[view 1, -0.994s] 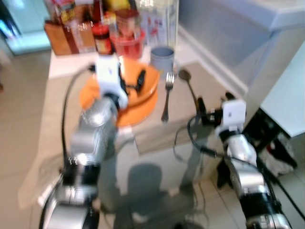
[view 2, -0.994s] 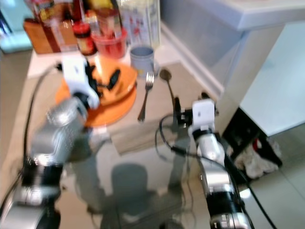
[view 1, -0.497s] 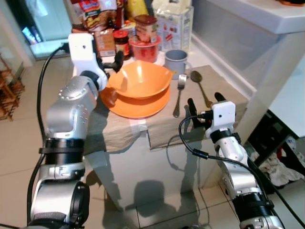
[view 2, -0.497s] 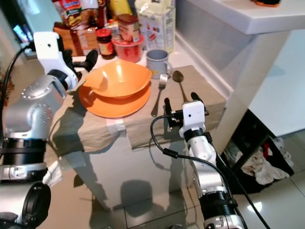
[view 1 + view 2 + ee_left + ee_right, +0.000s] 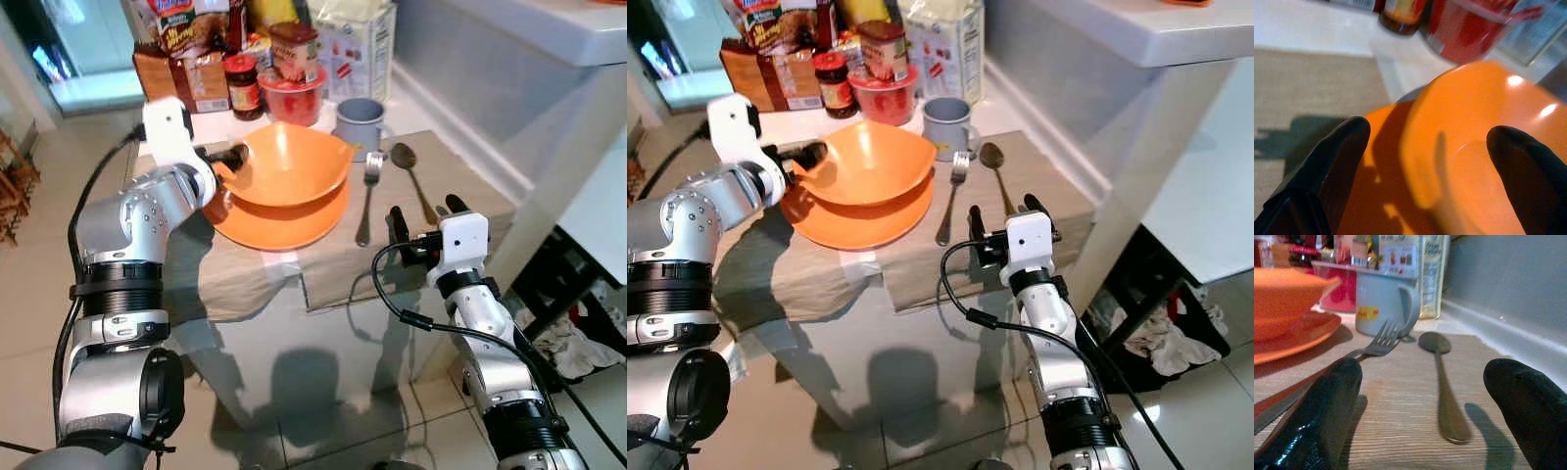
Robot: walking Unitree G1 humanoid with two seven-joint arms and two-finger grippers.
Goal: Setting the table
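An orange bowl [image 5: 291,164] sits in an orange plate [image 5: 281,223] on a beige cloth [image 5: 245,274] over the small table. To their right lie a fork [image 5: 367,196] and a spoon [image 5: 411,171], with a grey mug [image 5: 359,120] behind them. My left gripper [image 5: 230,157] is open at the bowl's left rim; in the left wrist view the bowl's rim [image 5: 1420,147] stands between its fingers [image 5: 1332,161]. My right gripper [image 5: 423,213] hovers open at the table's front right edge, just short of the spoon [image 5: 1442,382] and the fork [image 5: 1376,346].
Jars, a red tub [image 5: 291,96], boxes and a carton [image 5: 358,49] crowd the back of the table. A white counter [image 5: 529,29] and a wall rise on the right. Dark clutter [image 5: 578,323] lies on the tiled floor at the lower right.
The blurred view has steadied. My left gripper has moved from over the bowl to its left rim. My right gripper has stayed at the table's front edge.
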